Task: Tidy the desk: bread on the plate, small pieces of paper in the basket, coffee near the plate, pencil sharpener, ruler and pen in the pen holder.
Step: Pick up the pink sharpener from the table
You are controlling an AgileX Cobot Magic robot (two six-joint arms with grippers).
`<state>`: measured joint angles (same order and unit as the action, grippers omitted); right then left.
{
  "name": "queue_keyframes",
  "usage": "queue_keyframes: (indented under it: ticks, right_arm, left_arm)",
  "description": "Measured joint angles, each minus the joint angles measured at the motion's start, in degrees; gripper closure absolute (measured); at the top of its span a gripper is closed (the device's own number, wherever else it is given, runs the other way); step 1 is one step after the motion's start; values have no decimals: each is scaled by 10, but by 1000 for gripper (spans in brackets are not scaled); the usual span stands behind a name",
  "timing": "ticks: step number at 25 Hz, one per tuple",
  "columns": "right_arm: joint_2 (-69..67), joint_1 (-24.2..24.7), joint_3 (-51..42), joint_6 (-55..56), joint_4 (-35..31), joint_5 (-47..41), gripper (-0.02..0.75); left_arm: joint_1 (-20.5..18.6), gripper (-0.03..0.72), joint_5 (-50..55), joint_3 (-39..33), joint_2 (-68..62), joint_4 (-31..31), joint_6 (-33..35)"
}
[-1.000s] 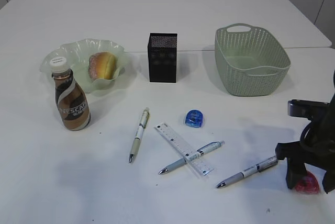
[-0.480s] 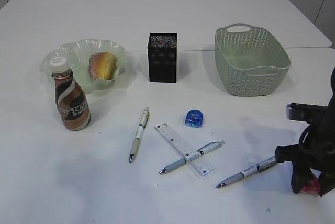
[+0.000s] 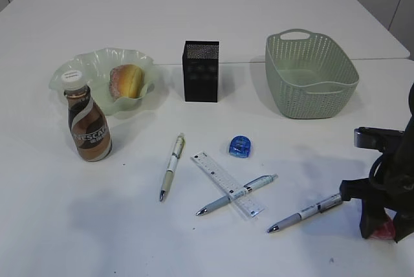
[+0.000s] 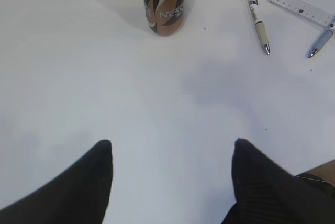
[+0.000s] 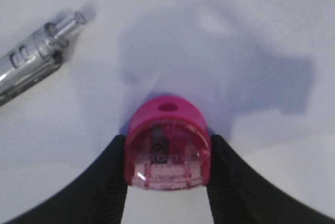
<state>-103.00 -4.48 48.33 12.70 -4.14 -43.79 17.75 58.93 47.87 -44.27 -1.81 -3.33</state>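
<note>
White desk (image 3: 213, 18): three pens, right tool (image 5: 167, 153) clamping pink sharpener (image 5: 167, 143), left tool (image 4: 171, 164) wide.

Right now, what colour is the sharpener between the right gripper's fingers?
Pink-red, translucent pencil sharpener; clearest in the right wrist view.

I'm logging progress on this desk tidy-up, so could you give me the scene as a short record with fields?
bread: bread in the plate
coffee: coffee upright beside the plate
pen holder: pen holder with nothing visible in it
basket: basket appears empty
ruler: ruler on the desk, lying across a pen
right gripper: right gripper closed on the pink pencil sharpener
left gripper: left gripper open, holding nothing
</note>
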Motion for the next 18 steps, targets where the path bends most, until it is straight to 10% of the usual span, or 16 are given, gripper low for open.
queue_keyframes:
  ticks: [18]
  right_arm:
    - [0,0,72,-25,0,-141,382]
  left_arm:
    - [0,188,0,0,0,0,-1]
